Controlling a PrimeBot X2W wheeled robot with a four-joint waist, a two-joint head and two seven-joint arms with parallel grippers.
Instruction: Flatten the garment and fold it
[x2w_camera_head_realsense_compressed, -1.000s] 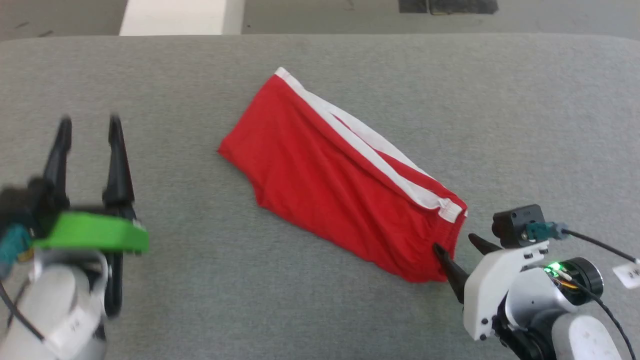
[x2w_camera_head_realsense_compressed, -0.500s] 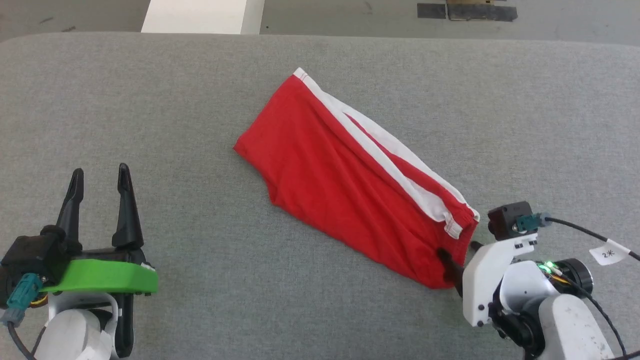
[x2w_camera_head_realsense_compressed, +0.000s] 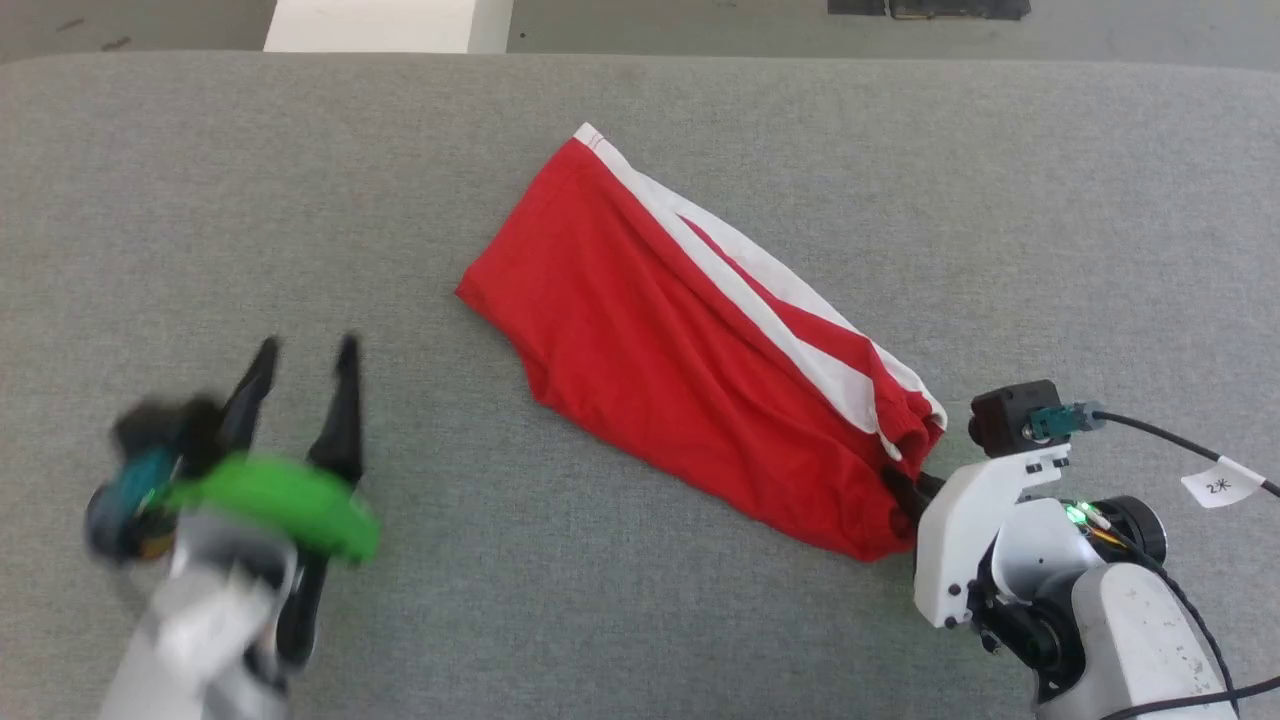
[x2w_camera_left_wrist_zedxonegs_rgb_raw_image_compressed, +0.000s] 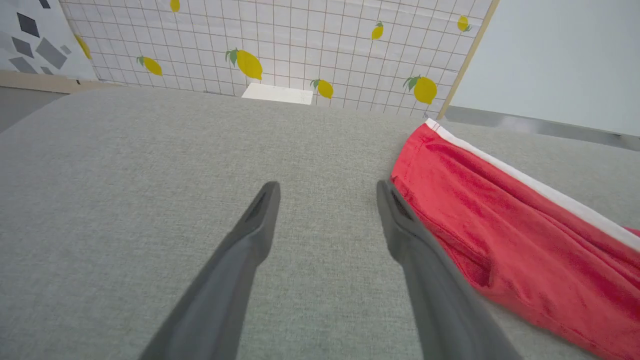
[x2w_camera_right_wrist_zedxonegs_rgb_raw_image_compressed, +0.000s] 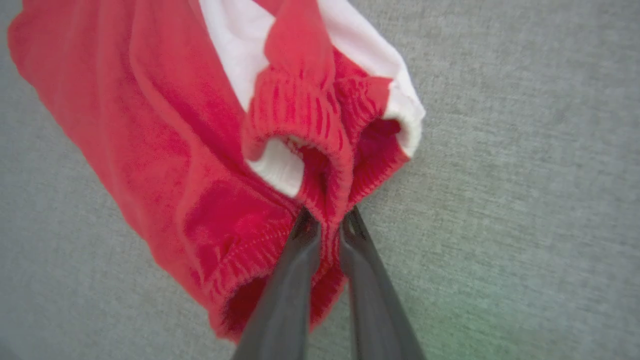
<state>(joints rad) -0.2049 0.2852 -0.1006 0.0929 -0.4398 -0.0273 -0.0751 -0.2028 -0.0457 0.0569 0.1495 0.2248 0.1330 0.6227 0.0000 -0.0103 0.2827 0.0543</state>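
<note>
Clamps right gripper (x2w_camera_right_wrist_zedxonegs_rgb_raw_image_compressed: 327, 225) on waistband (x2w_camera_right_wrist_zedxonegs_rgb_raw_image_compressed: 320, 145) of red shorts (x2w_camera_head_realsense_compressed: 690, 350), lying diagonally on grey table (x2w_camera_head_realsense_compressed: 200, 200), far centre to near right. Holds left gripper (x2w_camera_left_wrist_zedxonegs_rgb_raw_image_compressed: 327, 192) spread, empty, near left. Risks bunching fabric on pull: only 1 corner held, thin pinch liable to slip.

Left gripper (x2w_camera_head_realsense_compressed: 308, 343) fingers spread (blurred); right gripper (x2w_camera_right_wrist_zedxonegs_rgb_raw_image_compressed: 328, 215) fingers pinch the garment (x2w_camera_head_realsense_compressed: 650, 330).

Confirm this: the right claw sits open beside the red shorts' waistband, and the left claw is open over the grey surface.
Wrong on one point: the right claw is shut on the waistband of the red shorts, not open beside it, as the right wrist view shows. The left claw is open over the grey surface.
</note>
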